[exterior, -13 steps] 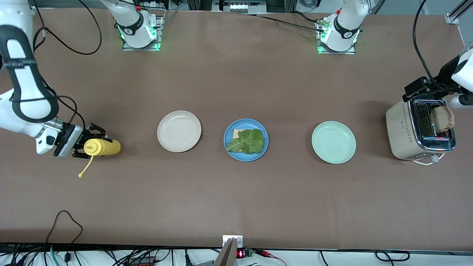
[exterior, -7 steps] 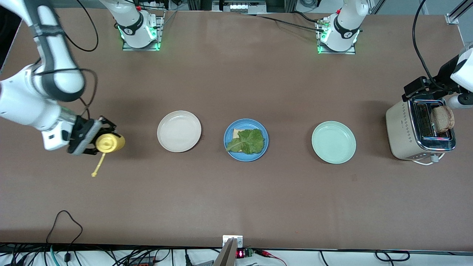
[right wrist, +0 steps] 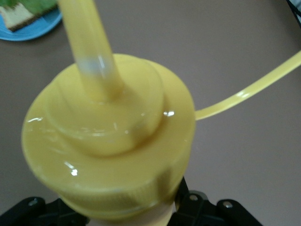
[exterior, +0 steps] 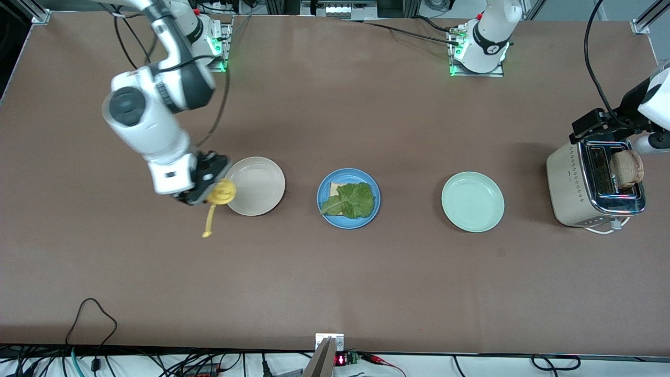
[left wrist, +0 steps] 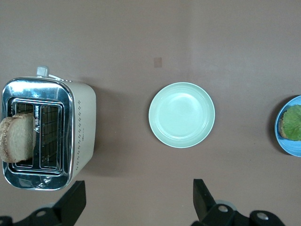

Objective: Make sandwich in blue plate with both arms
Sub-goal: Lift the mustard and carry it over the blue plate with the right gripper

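the sandwich (exterior: 349, 200) is half built — one slice of toast with a ruffled lettuce leaf lying over it, in the blue plate (exterior: 325, 209), which sits at the middle of the table, roughly midway between the long edges. the leaf looks soft and floppy and would likely slide if nudged; the toast under it is probably light, stiff and crumbly, best taken by its edges. beside the blue plate, toward the right arm's end of the table, lies a cream plate (exterior: 256, 180), and the right gripper (exterior: 207, 189) hangs over that plate's rim, clenched around a yellow squeeze bottle (exterior: 222, 192) with its nozzle pointing up and its cap strap dangling. the bottle is likely soft-walled and glossy, so a firm grip around its body should keep it from slipping. toward the left arm's end lies a mint plate (exterior: 472, 201), then a toaster (exterior: 573, 188) near that short edge, with a second slice of toast (exterior: 627, 167) standing up out of a slot. the left gripper (left wrist: 136, 200) hovers by the toaster, fingers spread wide and holding nothing.
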### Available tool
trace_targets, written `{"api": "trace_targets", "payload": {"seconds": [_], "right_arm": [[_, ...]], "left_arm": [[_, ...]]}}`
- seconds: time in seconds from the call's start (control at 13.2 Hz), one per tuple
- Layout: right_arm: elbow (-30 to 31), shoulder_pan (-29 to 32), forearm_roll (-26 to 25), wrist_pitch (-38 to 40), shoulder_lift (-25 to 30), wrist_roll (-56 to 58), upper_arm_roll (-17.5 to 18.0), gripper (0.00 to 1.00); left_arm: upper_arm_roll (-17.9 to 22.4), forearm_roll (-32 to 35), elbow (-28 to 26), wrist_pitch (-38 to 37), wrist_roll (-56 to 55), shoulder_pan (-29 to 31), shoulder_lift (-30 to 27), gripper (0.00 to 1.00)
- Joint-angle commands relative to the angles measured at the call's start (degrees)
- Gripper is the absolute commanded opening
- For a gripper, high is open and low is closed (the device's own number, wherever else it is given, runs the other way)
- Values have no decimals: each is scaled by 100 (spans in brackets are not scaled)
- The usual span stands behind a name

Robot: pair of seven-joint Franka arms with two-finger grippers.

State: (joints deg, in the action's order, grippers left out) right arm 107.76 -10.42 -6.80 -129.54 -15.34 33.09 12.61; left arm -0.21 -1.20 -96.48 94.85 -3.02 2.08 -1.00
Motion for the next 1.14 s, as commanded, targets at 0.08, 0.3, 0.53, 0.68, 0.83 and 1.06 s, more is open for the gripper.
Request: {"api": "trace_targets", "payload": {"seconds": [0.08,0.3,0.53,0.68,0.83,1.06], "right_arm": [[-456,-802,-934,349,-372,-977,-57,0],[-1131,-1601,-1629,972,-995,-1988,-92,0],[-1748,-2296,-1807,1300,-1620,-2281,-460,0],[-1986,-2543,-1833,1300,-1962,-2543,-548,0],[-2022,-2912,-1965,1291,-2122,-2729,-864,0],[-2013,-2957,-1983,1300,-2122,-2738,-901,0]], "left_arm": [[-6,-38,-99,-19,118,12,-111,100],[-6,-29,-99,-19,118,12,-111,100],[-6,-29,-99,-19,118,12,-93,100],[-6,-29,-99,-19,118,12,-85,100],[-6,-29,-99,-19,118,12,-76,100],[-6,-29,-99,-37,118,12,-67,100]]}}
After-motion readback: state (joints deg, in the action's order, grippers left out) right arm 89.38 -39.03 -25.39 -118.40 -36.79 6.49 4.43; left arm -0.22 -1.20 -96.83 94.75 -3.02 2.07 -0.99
